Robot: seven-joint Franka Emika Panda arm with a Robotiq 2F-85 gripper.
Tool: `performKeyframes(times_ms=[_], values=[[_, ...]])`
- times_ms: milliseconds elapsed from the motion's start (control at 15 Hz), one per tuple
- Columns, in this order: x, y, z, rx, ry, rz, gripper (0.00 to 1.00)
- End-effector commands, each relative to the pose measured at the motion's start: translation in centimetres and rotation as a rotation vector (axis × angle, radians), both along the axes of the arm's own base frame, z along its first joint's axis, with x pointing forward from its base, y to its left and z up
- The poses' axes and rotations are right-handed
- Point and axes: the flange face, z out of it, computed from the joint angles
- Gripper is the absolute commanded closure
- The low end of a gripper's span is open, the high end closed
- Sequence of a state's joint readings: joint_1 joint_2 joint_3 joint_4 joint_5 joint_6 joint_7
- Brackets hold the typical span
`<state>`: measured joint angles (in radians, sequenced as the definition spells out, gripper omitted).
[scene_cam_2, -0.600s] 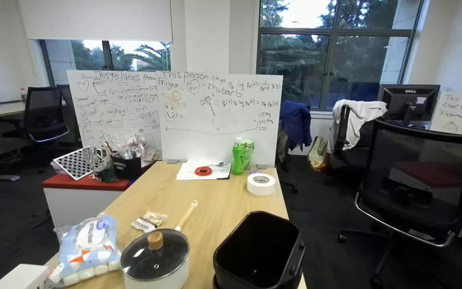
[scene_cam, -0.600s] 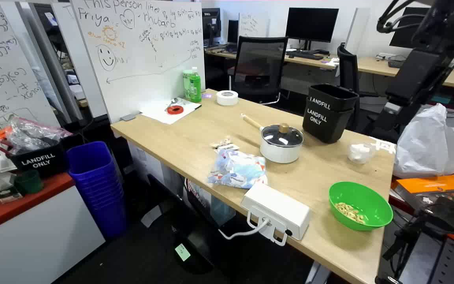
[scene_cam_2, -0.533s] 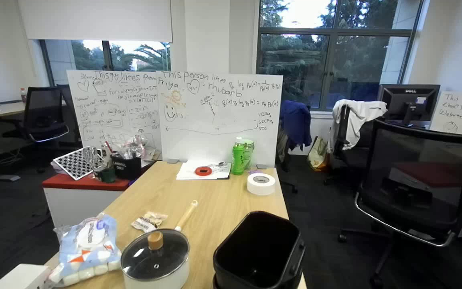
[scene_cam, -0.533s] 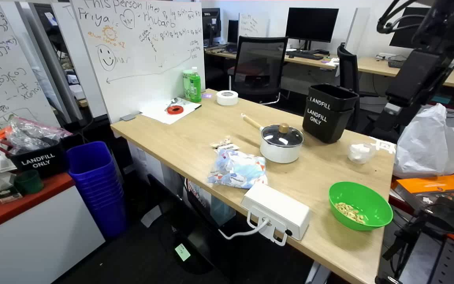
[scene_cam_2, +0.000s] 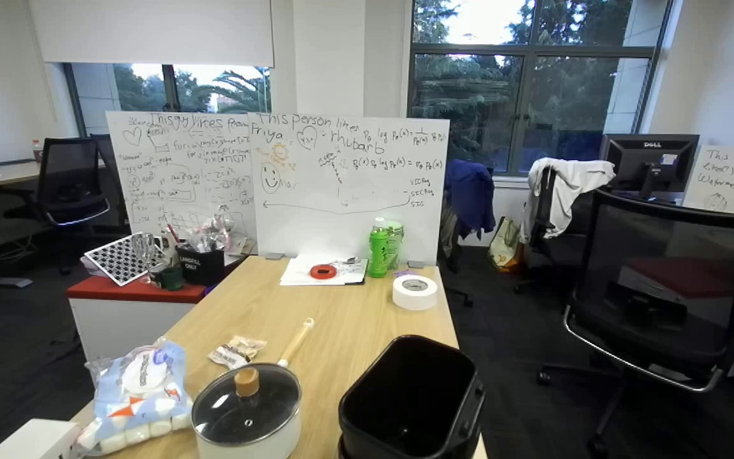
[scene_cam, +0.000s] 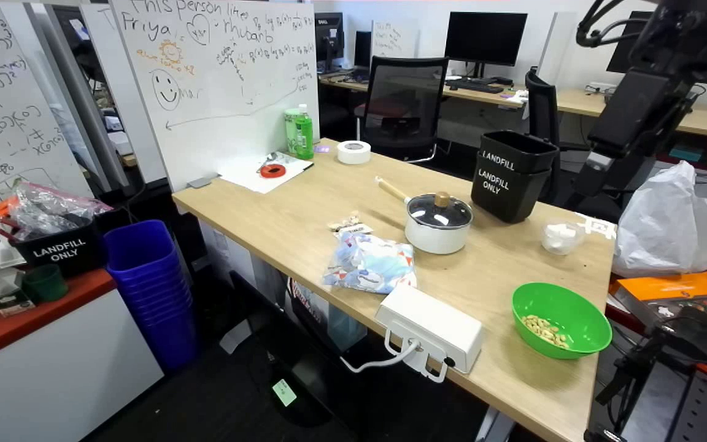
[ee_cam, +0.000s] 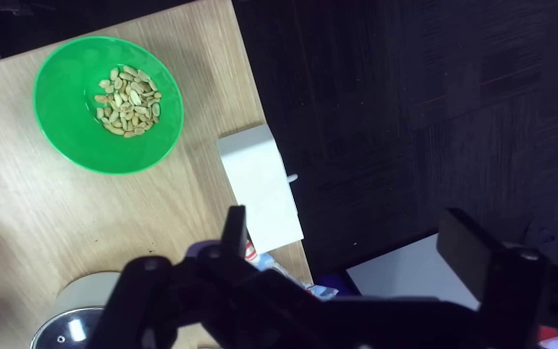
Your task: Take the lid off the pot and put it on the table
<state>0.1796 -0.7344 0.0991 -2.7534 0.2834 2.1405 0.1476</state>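
Table point(scene_cam: 304, 215), lid point(scene_cam: 438, 213) apart from fingers point(ee_cam: 463, 254)

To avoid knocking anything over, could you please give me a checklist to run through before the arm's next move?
1. Lid seated on the pot: ok.
2. Wooden knob uncovered: ok in both exterior views.
3. Pot upright on the table: ok.
4. Fingers open, holding nothing: ok.
5. Fingers over the knob: not ok; the wrist view shows the pot off toward the lower left.
6. Clearance from the black bins: cannot tell; they stand close beside the pot.
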Motion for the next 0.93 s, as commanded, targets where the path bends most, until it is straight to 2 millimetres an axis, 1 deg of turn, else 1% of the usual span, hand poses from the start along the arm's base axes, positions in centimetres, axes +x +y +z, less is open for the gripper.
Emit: performKeyframes(times_ms=[0, 267, 467, 533, 600, 733, 867], values=[[2.3, 0.5, -1.0, -0.007, 0.052, -0.041, 0.00], [5.5, 1.5, -2.2, -0.020, 0.097, -0.219, 0.00], [8.9, 2.6, -2.3, -0.005, 0.102, -0.404, 0.00], [6.9, 2.2, -2.0, -0.003, 0.082, -0.319, 0.00], [7.5, 2.4, -2.2, -0.003, 0.088, -0.332, 0.00], [7.4, 2.5, -2.3, -0.005, 0.092, -0.329, 0.00], [7.2, 2.4, -2.0, -0.003, 0.084, -0.329, 0.00]])
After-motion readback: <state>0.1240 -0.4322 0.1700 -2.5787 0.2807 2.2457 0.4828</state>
